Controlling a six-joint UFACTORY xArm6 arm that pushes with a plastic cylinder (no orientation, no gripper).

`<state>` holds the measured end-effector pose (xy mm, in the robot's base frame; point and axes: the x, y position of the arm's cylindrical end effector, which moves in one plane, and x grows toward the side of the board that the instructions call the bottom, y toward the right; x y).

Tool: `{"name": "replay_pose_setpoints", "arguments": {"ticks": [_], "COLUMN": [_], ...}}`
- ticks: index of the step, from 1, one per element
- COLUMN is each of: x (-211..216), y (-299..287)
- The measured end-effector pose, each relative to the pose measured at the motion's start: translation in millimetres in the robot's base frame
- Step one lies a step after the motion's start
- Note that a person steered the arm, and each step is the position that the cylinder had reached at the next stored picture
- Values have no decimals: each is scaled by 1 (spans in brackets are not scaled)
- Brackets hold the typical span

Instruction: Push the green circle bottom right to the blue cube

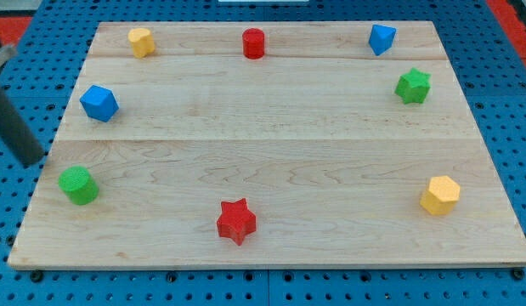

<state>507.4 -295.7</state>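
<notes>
My tip is moving at the board's left edge, just beside the green circle, up and to the view's left of it. It is a bare rod end with no jaws, so it grips nothing and touches no block. The green circle lies near the board's lower left corner. The blue cube lies above it, toward the view's top. The tip is between the two in height, left of both. A push toward the view's right appears necessary.
</notes>
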Motion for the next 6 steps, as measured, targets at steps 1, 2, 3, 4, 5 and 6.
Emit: {"name": "replay_pose_setpoints", "arguments": {"ticks": [1, 2, 3, 4, 5, 6], "x": [45, -23, -38, -38, -38, -38], "y": [49, 93, 121, 81, 70, 68]}}
